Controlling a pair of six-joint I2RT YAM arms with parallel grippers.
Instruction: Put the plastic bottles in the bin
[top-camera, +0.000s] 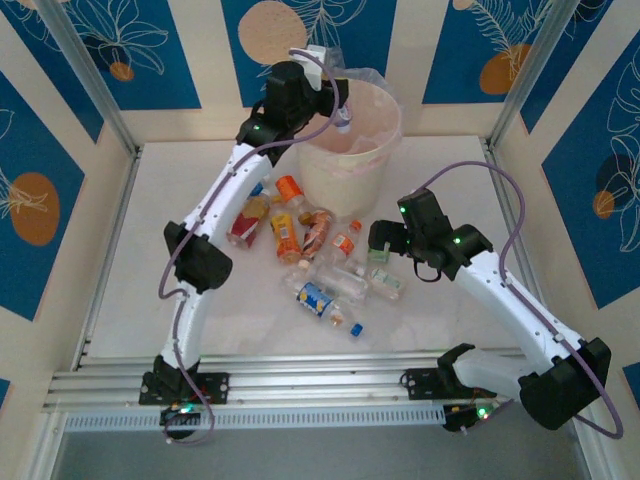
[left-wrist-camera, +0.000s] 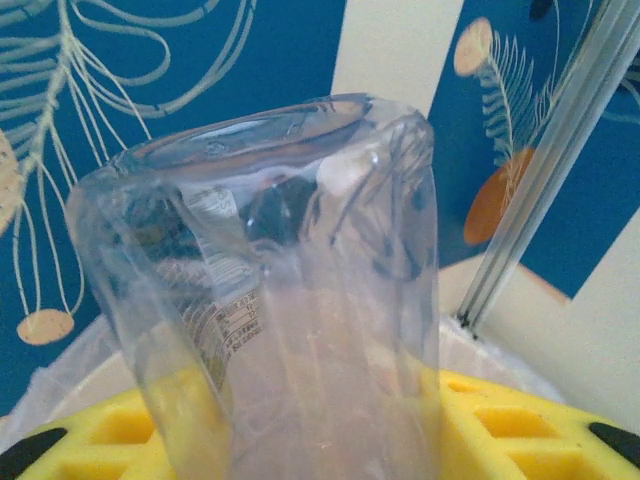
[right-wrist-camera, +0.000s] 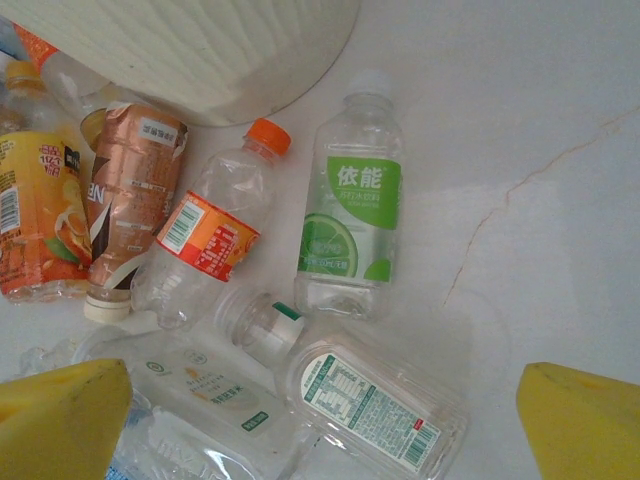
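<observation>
My left gripper (top-camera: 332, 98) is raised over the cream bin (top-camera: 385, 150), letting go of a clear plastic bottle (top-camera: 344, 117) that hangs cap-down above the bin's mouth. In the left wrist view that bottle (left-wrist-camera: 270, 290) sits between the yellow fingers (left-wrist-camera: 520, 425), base towards the camera. Several plastic bottles lie heaped in front of the bin (right-wrist-camera: 200, 50): a green-labelled one (right-wrist-camera: 355, 210), an orange-capped one (right-wrist-camera: 205, 240), a copper one (right-wrist-camera: 130, 190), an orange juice one (right-wrist-camera: 35, 215) and a blue-labelled one (top-camera: 318, 298). My right gripper (top-camera: 385, 245) hovers open over the heap's right side, above a clear flat bottle (right-wrist-camera: 375, 400).
Aluminium frame posts (top-camera: 85, 75) and patterned walls enclose the white table (top-camera: 130, 300). A slotted metal rail (top-camera: 320, 370) runs along the near edge by the arm bases. The bag's edge (left-wrist-camera: 60, 370) shows below the bottle being let go.
</observation>
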